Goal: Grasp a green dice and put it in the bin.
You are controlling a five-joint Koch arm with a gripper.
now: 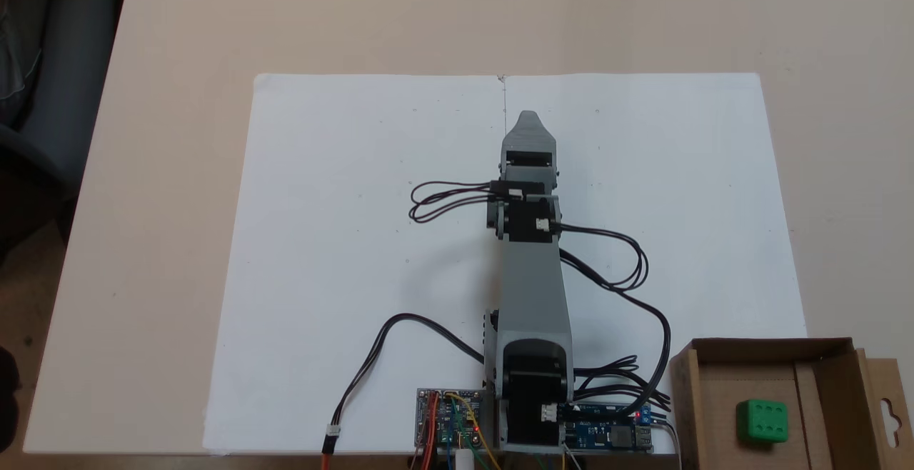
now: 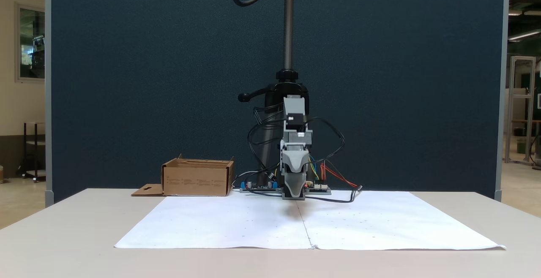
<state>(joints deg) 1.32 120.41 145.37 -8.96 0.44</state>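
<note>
Green dice is sitting inside the cardboard bin already — six pips up. Your gripper hovers over the white paper, carrying nothing; it's partly open. Only risk now — snagging those loose black cables swinging bin-ward.

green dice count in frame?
1. The green dice lies inside the bin, six-pip face up, at the lower right of a fixed view. None seen on the paper; the arm could hide one.

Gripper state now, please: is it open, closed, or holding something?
Gripper: partly open; its jaws overlap in both fixed views. It holds nothing green: the green dice lies in the bin.
</note>
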